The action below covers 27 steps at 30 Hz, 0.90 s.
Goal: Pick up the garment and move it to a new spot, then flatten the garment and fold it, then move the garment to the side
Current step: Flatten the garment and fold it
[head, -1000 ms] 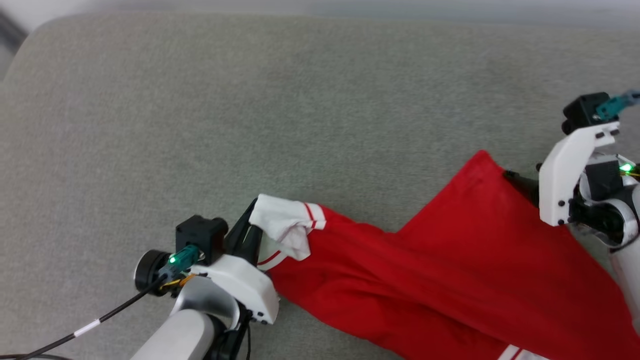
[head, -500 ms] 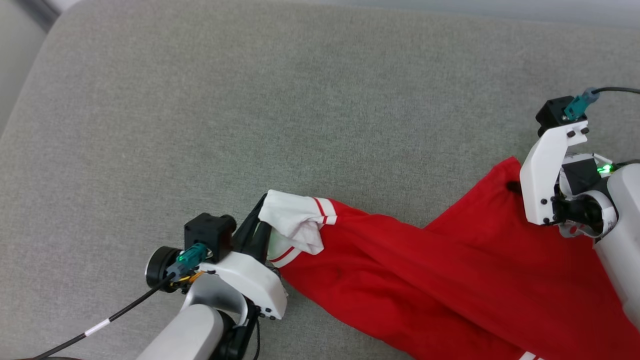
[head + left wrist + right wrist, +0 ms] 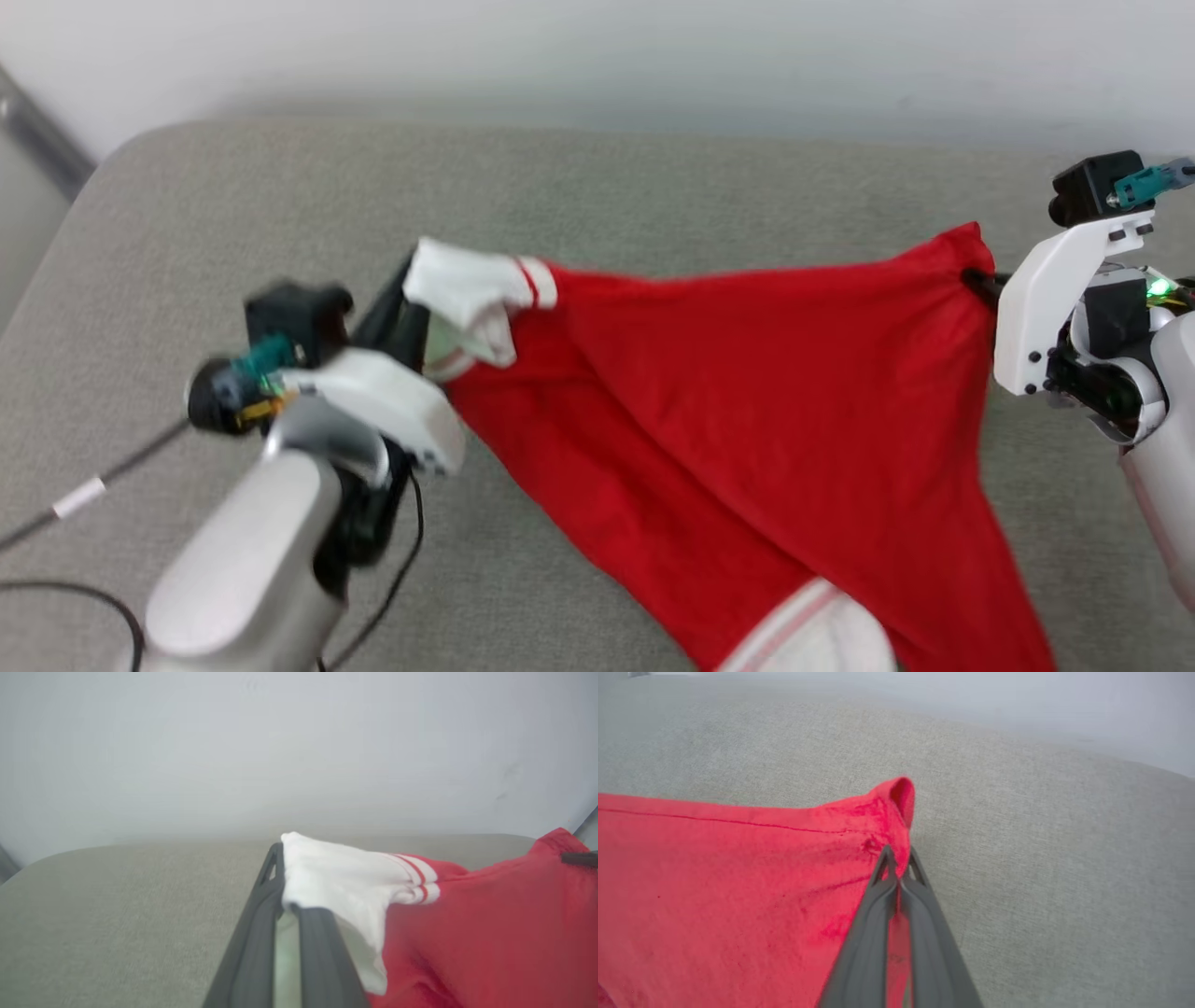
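My shirt (image 3: 747, 392) is soft, light and floppy, so I hold it by its edges. My left gripper (image 3: 403, 303) is pinched tight on the white sleeve (image 3: 462, 280), my right gripper (image 3: 977, 278) on a red corner (image 3: 901, 795). It hangs stretched between them over the cushion (image 3: 233, 205). A second ago it lay low and bunched.

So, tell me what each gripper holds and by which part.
Left gripper: the garment, by its white sleeve. Right gripper: the same garment, by a red corner.
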Motion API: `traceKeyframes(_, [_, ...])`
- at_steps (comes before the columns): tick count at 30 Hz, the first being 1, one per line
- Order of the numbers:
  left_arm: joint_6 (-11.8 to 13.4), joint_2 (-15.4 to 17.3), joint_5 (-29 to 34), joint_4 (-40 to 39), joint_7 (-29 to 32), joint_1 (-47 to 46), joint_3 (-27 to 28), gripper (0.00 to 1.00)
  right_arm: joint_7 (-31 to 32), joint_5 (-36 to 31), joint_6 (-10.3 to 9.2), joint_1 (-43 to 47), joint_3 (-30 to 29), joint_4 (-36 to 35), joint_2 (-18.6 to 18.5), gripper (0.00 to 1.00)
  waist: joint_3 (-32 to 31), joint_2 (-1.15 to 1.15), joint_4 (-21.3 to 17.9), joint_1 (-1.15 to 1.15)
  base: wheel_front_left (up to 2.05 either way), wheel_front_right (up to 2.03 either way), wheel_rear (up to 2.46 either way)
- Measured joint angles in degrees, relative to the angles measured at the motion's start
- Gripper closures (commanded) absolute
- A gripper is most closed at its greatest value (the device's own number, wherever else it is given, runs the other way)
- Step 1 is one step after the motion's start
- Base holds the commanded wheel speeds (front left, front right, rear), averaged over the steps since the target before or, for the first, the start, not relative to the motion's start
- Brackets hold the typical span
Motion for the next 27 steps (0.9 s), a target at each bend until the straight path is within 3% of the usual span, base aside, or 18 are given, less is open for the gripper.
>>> traceKeyframes(10, [-4.4, -3.4, -1.9, 15.0, -0.3, -21.0, 3.3, 1.00, -8.9, -5.4, 0.01, -8.5, -4.4, 2.3, 3.4, 1.00, -2.0, 0.00, -4.9, 0.00, 0.00, 0.00, 0.00])
traceKeyframes(18, [-5.9, -4.9, 0.7, 26.8, -3.0, -41.0, 4.4, 1.00, -16.3, -9.3, 0.01, -22.2, -7.1, 4.3, 4.7, 1.00, 1.9, 0.00, -6.3, 0.00, 0.00, 0.00, 0.00])
traceKeyframes(27, [-7.6, -3.3, 4.7, 34.2, -6.4, -62.6, 4.9, 1.00, -21.7, -10.2, 0.01, -38.4, -7.2, 5.1, 4.0, 1.00, 9.0, 0.00, -7.4, 0.00, 0.00, 0.00, 0.00])
